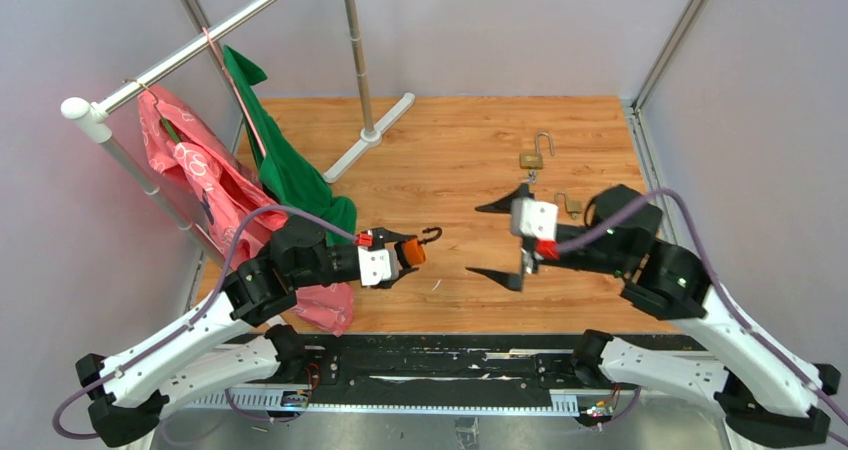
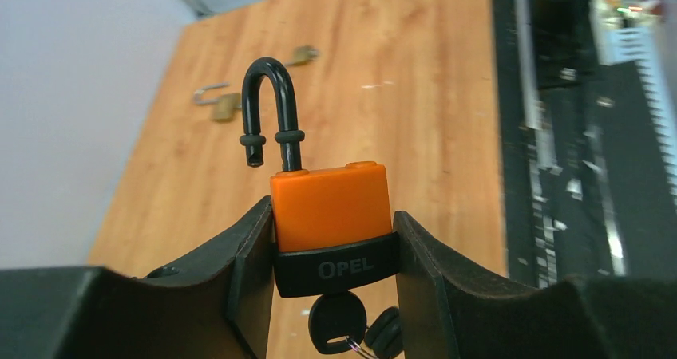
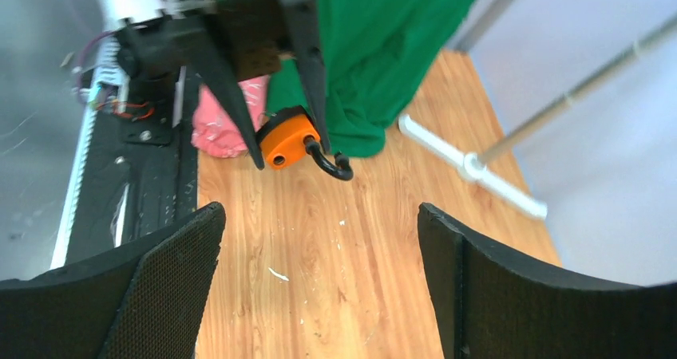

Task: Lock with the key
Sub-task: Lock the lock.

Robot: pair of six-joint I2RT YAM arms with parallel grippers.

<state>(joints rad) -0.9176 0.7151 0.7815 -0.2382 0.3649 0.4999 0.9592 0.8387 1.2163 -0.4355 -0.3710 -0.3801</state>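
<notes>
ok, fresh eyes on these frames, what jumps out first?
The orange padlock, clamped in the left hand near mid-table, its black shackle swung open and keys at its base. Facing it, the right hand gapes wide and empty. Back left, a green garment and a pink garment hang off a rail.

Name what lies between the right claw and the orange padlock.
Only bare, flecked table separates the right claw from the padlock; the top view shows it.

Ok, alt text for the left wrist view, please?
An orange OPEL padlock is clamped in the left gripper, its black shackle open and black-headed keys hanging beneath. Two brass padlocks lie beyond on the wooden table.
</notes>
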